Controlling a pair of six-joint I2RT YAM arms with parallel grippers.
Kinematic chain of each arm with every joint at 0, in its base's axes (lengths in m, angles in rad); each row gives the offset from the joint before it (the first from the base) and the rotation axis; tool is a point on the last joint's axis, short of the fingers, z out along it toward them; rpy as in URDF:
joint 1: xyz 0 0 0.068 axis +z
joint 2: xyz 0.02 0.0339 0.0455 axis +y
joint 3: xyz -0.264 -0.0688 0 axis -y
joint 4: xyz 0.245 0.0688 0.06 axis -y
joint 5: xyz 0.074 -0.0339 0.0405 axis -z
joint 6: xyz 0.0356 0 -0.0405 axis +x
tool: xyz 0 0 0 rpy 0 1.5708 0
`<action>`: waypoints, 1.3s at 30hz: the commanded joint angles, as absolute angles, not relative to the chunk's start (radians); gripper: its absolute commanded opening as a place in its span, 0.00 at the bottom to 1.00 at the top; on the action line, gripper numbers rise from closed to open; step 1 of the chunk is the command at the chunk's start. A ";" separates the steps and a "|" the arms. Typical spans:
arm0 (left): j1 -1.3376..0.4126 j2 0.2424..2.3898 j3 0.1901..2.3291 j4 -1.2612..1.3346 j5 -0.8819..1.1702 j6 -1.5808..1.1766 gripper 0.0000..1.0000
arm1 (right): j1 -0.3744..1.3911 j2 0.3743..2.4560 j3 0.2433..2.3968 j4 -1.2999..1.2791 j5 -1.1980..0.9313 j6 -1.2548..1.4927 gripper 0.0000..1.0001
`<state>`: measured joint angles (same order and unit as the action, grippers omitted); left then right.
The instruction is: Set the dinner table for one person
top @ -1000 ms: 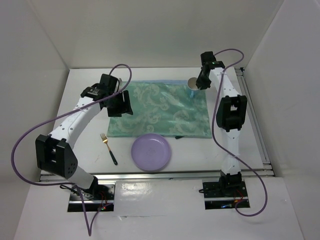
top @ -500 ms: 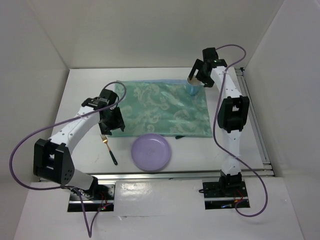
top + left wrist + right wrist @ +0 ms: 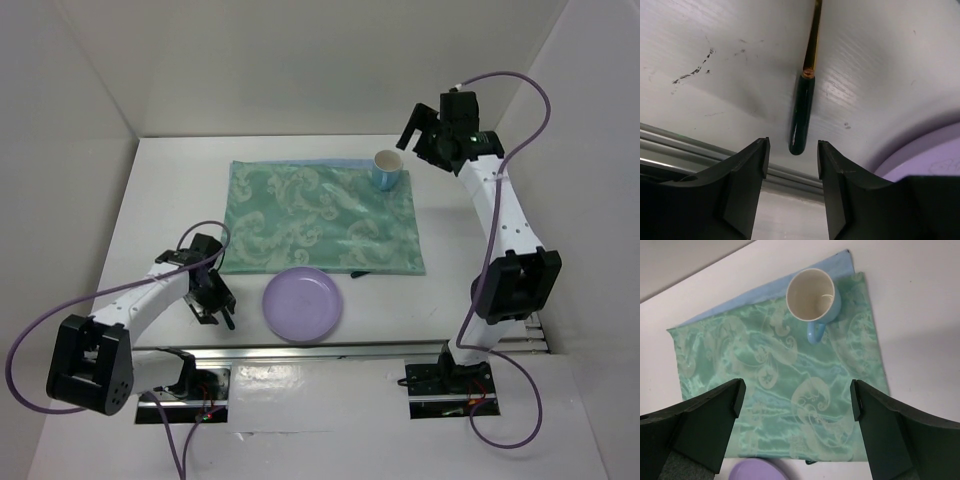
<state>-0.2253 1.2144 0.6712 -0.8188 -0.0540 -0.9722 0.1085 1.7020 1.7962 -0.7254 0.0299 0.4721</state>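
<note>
Dark fork handle (image 3: 802, 112) lies flat on the white surface (image 3: 880, 60), its end just between the parted, empty left fingers (image 3: 747, 165). Suggest: advance, lower, pinch mid-handle. Right fingers (image 3: 705, 415) spread wide, empty, above the mug (image 3: 812, 295).

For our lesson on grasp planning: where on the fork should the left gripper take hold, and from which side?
Grip the fork by its thick dark handle, coming straight down from above. It lies flat on the dinner table, and the open left gripper has one finger on each side of the handle's rounded end.
</note>
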 commanded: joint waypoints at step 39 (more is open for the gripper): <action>-0.342 2.014 1.755 -0.965 -0.305 -0.519 0.00 | 0.075 1.275 1.181 -0.851 -0.040 0.468 0.98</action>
